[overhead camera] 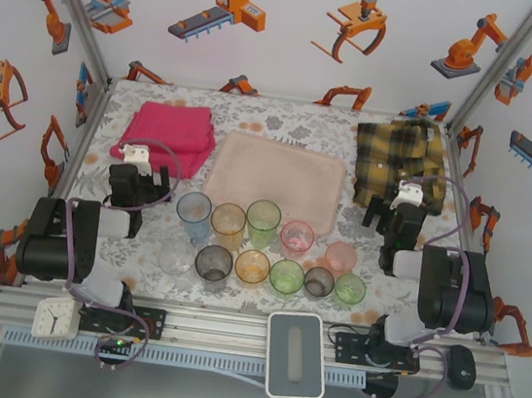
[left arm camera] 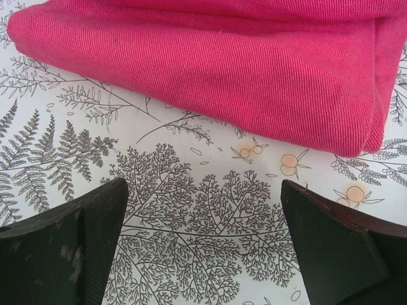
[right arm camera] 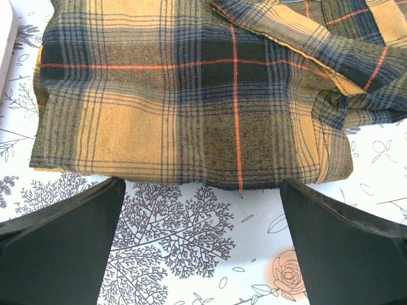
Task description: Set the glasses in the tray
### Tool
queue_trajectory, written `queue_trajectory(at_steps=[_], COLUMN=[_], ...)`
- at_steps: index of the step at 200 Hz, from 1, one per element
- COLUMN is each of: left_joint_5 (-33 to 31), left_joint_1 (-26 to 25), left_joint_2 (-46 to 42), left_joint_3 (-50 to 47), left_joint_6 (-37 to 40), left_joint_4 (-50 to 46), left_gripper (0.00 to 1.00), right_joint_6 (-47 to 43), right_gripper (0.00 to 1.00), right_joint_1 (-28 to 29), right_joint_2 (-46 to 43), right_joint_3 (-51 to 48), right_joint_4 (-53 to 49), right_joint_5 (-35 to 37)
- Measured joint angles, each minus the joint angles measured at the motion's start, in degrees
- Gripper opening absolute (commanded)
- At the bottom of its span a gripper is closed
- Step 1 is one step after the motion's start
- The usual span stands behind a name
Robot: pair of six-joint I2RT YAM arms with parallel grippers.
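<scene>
Jaws of the left end effector (left arm camera: 203, 222) stood spread wide, gripping nothing, over the fern-printed counter (left arm camera: 191, 165) just near of the folded magenta towel (left arm camera: 210, 70). The right end effector (right arm camera: 200, 222) was equally spread and empty, its jaws just near of the plaid shirt (right arm camera: 191, 95). The glasses (overhead camera: 252, 266) stood clustered on the counter between the arms, near of the pale pink tray (overhead camera: 284, 172), which lay between towel and shirt.
</scene>
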Motion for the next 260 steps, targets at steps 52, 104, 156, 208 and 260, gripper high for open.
queue_trajectory(at_steps=[52,104,156,208,260], left_joint_5=[-0.02,-0.02,-1.11,-2.75,-2.93], left_joint_1=[0.00,0.00,-0.02,-0.02,-0.17], left_joint_2=[0.00,0.00,-0.02,-5.66,-15.21], left_joint_3=[0.00,0.00,0.00,0.70,4.46], left_joint_6=[-0.02,-0.02,-0.37,-0.46,-0.37], left_joint_4=[0.00,0.00,0.39,-4.98,-18.99], left_gripper=[0.97,0.97,0.97,0.97,0.97], right_joint_6=[0.02,0.02,1.68,2.36,2.34], right_gripper=[0.99,0.99,0.99,0.99,0.98], right_joint_1=[0.00,0.00,0.00,0.00,0.02], right_joint_2=[0.00,0.00,-0.48,-1.38,-13.75], right_joint_3=[0.00,0.00,-0.15,-2.86,-3.43], right_joint_4=[0.00,0.00,0.35,4.39,-1.27], right_joint_5=[0.00,0.07,3.85,5.35,5.14])
